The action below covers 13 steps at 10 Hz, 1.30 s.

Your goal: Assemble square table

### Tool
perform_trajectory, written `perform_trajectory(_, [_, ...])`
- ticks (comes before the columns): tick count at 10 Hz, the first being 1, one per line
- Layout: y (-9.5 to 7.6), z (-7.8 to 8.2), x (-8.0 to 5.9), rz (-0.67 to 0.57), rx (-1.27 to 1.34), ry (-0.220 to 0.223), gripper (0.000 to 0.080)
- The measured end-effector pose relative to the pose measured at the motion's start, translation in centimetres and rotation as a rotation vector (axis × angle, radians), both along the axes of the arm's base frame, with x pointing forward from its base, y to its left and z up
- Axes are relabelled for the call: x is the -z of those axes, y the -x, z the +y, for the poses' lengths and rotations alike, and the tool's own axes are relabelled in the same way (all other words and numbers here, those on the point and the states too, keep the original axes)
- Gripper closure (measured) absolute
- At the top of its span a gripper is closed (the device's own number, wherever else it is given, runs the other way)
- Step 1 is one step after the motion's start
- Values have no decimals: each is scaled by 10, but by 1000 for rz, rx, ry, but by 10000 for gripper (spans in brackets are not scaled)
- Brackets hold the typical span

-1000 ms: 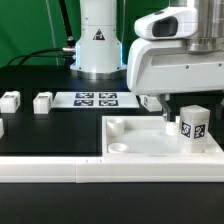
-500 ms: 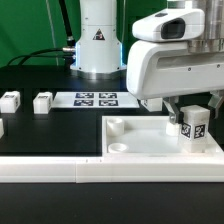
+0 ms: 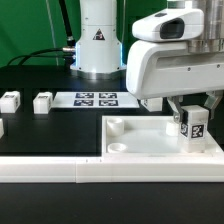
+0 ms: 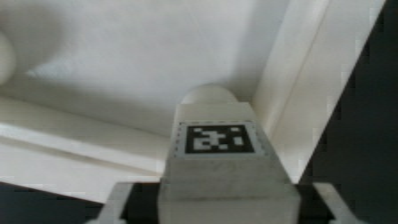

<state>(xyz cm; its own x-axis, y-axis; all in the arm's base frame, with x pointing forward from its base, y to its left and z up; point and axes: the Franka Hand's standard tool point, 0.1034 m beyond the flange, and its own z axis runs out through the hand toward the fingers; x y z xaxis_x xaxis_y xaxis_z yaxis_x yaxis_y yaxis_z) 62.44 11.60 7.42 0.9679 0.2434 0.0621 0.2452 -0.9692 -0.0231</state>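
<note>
One leg [image 3: 192,126] clamped in the tool [image 3: 193,113], over the slab [image 3: 140,141].
Three loose legs [image 3: 9,100] [image 3: 42,101] sit on the black surface [image 3: 50,132], exterior view's left.

Jaws closer around leg [image 3: 195,123].

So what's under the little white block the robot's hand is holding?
Under the small white tagged block leg, held by the hand, is the large white plastic square slab, close to its rim. The spot right beneath, and whether they touch, is hidden by the block.

white slab [image 3: 140,138], upright tagged leg [image 3: 193,125]
</note>
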Motion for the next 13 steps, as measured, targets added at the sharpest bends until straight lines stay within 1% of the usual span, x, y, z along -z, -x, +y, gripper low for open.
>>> perform_trajectory(1, [-1,-3,0,3,87,-12,511])
perform_trajectory(3, [0,0,0,-13,314,-37,511])
perform_trajectory(4, [0,1,0,-16,387,-44,509])
perform_trajectory(6, [0,0,0,-14,594,-71,509])
perform_trajectory(9, [0,0,0,-2,844,-95,509])
perform_trajectory(13, [0,0,0,34,1240,-128,509])
